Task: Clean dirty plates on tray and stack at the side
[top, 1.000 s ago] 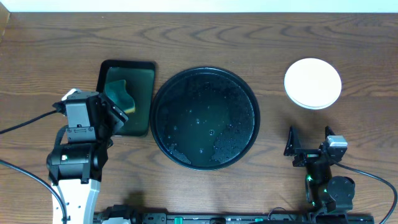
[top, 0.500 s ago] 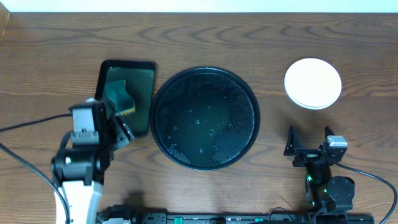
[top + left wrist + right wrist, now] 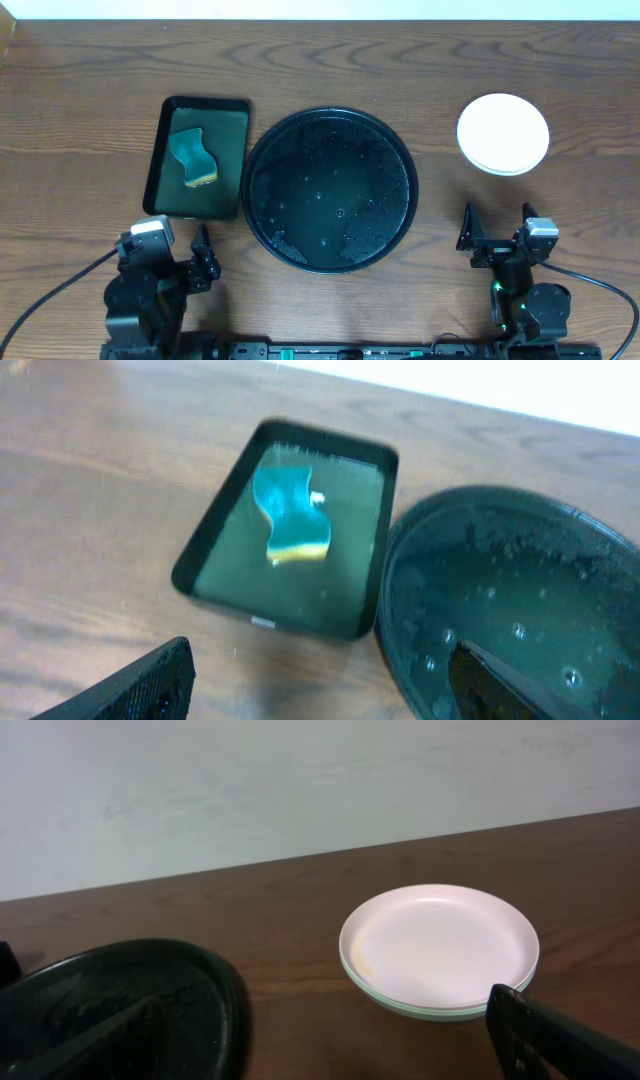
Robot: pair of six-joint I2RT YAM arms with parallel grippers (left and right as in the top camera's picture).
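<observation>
The large round black tray sits mid-table, wet and holding no plates; it also shows in the left wrist view and the right wrist view. The plates are stacked at the right rear, white on top with mint-aqua rims beneath. My left gripper is open and empty, raised at the front left, in front of the green tray. My right gripper is open and empty at the front right, in front of the stack.
A dark green rectangular tray holds a teal and yellow sponge, also in the left wrist view. A white wall lies beyond the table's far edge.
My left arm has drawn back from over the green tray to the front left edge, leaving the sponge lying in that tray. The right arm has not moved.
</observation>
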